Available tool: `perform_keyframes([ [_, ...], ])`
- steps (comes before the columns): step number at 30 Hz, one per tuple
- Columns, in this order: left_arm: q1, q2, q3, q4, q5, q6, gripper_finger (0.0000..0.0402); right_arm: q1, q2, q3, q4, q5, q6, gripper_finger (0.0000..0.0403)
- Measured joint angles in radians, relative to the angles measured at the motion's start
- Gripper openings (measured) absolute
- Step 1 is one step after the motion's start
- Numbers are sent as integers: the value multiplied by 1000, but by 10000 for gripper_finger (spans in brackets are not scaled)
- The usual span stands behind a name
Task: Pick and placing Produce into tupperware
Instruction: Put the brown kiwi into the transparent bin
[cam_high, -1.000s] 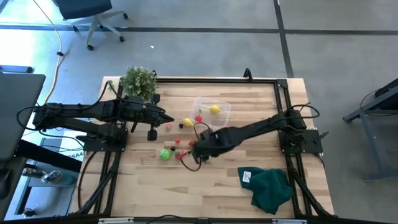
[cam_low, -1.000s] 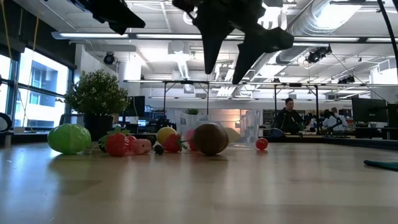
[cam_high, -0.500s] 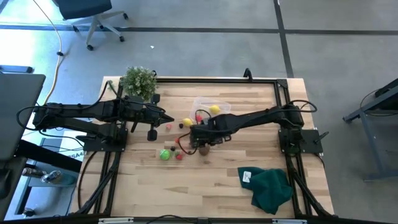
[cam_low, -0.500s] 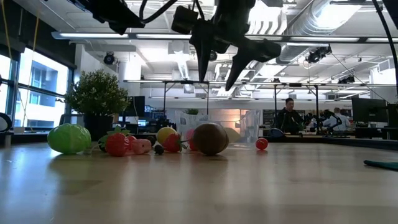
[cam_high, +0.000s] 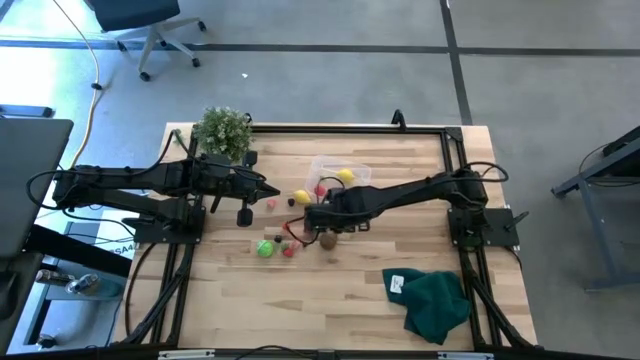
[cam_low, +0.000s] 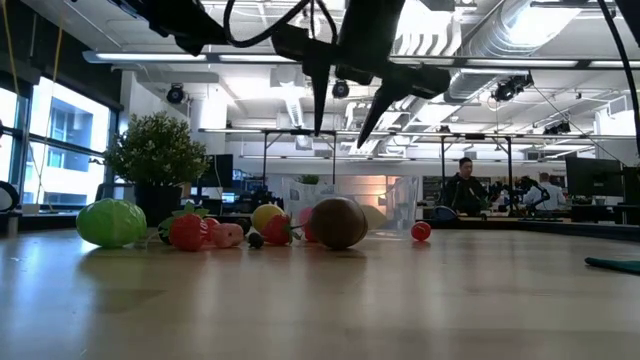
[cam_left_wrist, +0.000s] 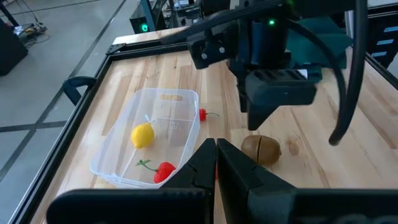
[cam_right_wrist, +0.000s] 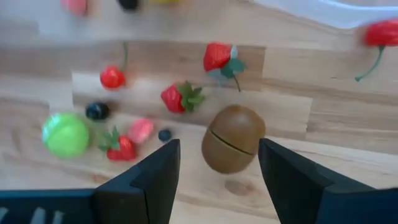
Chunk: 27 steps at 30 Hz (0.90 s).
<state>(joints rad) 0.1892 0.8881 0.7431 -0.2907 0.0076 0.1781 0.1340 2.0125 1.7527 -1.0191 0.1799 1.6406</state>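
Note:
The tupperware (cam_high: 325, 163) (cam_left_wrist: 115, 149), a clear tub, holds a yellow lemon (cam_left_wrist: 143, 135) and a red strawberry (cam_left_wrist: 163, 171). More produce lies on the table near it: a brown kiwi (cam_right_wrist: 233, 146) (cam_low: 338, 222), a green ball (cam_high: 265, 248) (cam_right_wrist: 64, 134), strawberries (cam_right_wrist: 181, 98), a cherry (cam_right_wrist: 112, 77) and a yellow piece (cam_high: 302, 197). My right gripper (cam_right_wrist: 217, 146) (cam_low: 345, 120) hangs open well above the kiwi, pointing down and touching nothing. My left gripper (cam_left_wrist: 216, 155) (cam_high: 270, 192) waits shut in the air left of the produce.
A potted plant (cam_high: 222, 130) stands at the far left corner of the table. A dark green cloth (cam_high: 435, 300) lies near the right front edge. A black frame (cam_high: 350, 128) runs along the table's far edge. Bare wood (cam_high: 300, 310) stretches along the near side.
My right gripper has moved toward the table's far edge, nearer the tupperware, and has rolled about its own pointing line, staying open. The brown kiwi, hidden under the arm in the high view a second ago, now shows there.

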Motion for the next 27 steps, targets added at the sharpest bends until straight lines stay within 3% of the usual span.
perform_keyframes([
  [11,0,0,0,0,0,0,5,32,0,0,7,32,297,209],
  [20,0,0,0,0,0,0,5,36,23,0,-3,46,342,209],
  [27,0,0,0,0,0,0,5,31,82,0,-8,-24,359,209],
])
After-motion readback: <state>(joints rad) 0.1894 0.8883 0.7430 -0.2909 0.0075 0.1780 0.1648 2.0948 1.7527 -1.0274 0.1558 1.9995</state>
